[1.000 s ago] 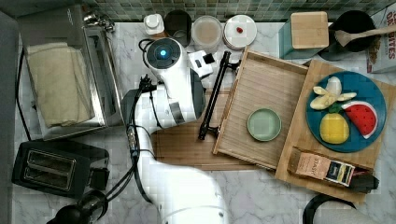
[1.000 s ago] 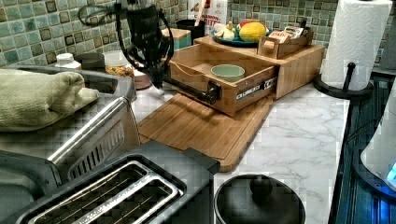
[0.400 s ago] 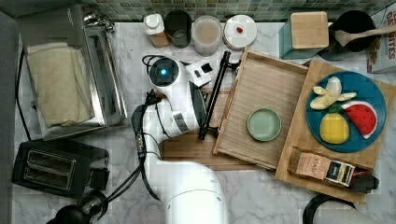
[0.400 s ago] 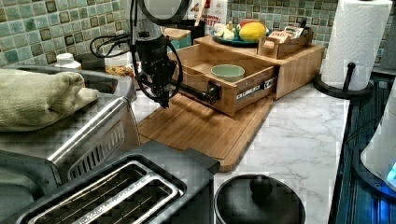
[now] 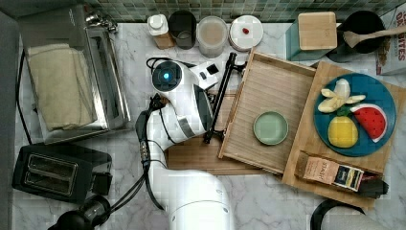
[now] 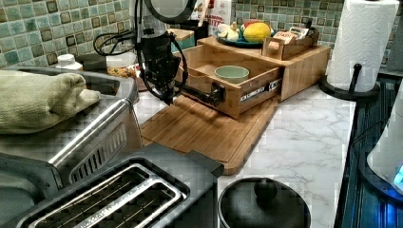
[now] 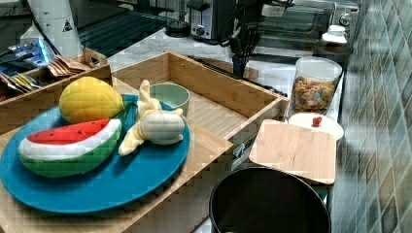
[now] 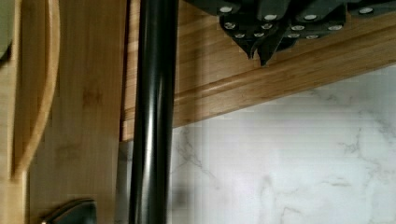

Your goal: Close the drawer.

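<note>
The drawer (image 5: pixel 277 88) is a light bamboo tray pulled out of its wooden cabinet, with a green bowl (image 5: pixel 271 128) lying in it. A black bar handle (image 5: pixel 219 98) runs along its front wall (image 6: pixel 242 97). My gripper (image 6: pixel 167 99) points down just outside the handle (image 6: pixel 202 92), on the side away from the drawer, low over the darker cutting board. In the wrist view my gripper (image 8: pixel 260 49) is shut with nothing held, a short way from the handle bar (image 8: pixel 154 116). The right view has the gripper (image 7: pixel 239 63) behind the drawer's far wall (image 7: pixel 214 85).
A dark cutting board (image 6: pixel 204 130) lies under the drawer front. A toaster oven with a folded towel (image 5: pixel 72 86) and a black toaster (image 5: pixel 52 170) stand at the top view's left. Jars (image 5: pixel 212 34) line the back. A blue plate of toy fruit (image 5: pixel 378 81) tops the cabinet.
My gripper has come down and moved closer to the drawer's handle, now low above the cutting board. The drawer has not moved.
</note>
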### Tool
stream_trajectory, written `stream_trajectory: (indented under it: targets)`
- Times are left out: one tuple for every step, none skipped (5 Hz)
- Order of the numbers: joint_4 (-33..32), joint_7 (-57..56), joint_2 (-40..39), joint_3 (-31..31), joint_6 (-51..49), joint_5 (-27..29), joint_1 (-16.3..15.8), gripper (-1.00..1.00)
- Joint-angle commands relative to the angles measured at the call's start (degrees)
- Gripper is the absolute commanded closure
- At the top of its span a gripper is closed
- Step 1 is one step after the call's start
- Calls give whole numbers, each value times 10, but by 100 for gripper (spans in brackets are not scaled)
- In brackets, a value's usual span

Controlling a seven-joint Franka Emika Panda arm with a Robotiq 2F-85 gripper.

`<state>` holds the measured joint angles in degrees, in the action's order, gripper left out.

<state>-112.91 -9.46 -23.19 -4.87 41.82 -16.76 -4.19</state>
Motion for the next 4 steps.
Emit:
stream_trajectory:
  targets:
    - [-4,-135,46,2,27,67,78,100]
    - [-14,-137,40,13,45,64,78,100]
    - [-16,-153,44,23,47,51,81,100]
    - [-12,-195,37,16,44,89,107,100]
